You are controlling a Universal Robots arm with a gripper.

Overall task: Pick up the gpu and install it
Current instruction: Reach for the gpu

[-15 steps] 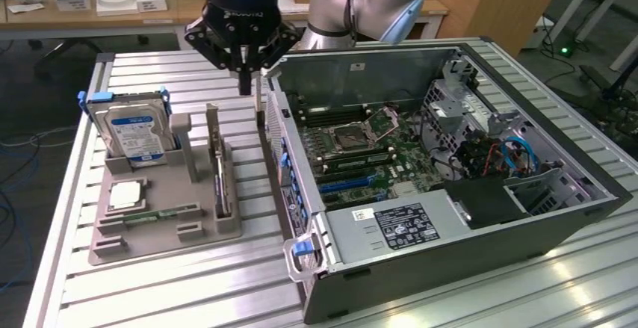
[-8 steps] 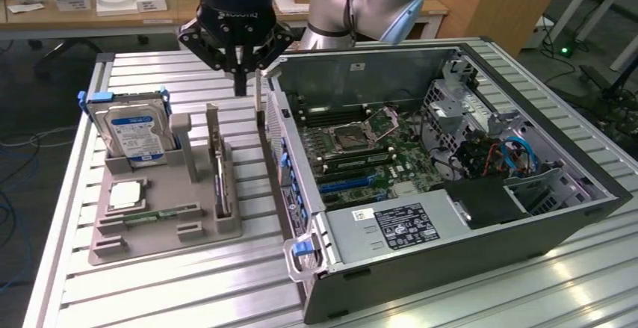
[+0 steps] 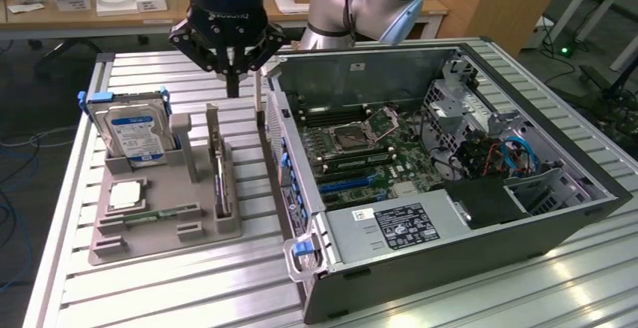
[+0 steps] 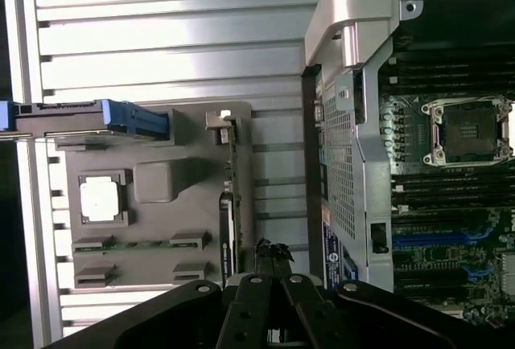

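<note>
The pincer (image 3: 232,87) hangs over the counter (image 3: 160,291) with its fingers pressed together, gripping nothing. Below it and slightly offset, the gpu (image 3: 221,182) stands on edge in the grey holder (image 3: 149,234), untouched. On the pincer's other side the open computer case (image 3: 468,216) shows bare card slots. I judge that both pickup and install remain to be done.

A pale brand mark is sitting on the black body of the tool (image 3: 232,87); it is seeming to read Robotiq. The blue-and-white label (image 3: 136,135) on the hard drive (image 3: 118,110) is carrying print too small to read. The black label (image 3: 404,227) on the power supply (image 3: 349,247) is showing white marks and lines, none legible, and the white sticker (image 3: 361,214) beside it is staying unreadable too.
</note>
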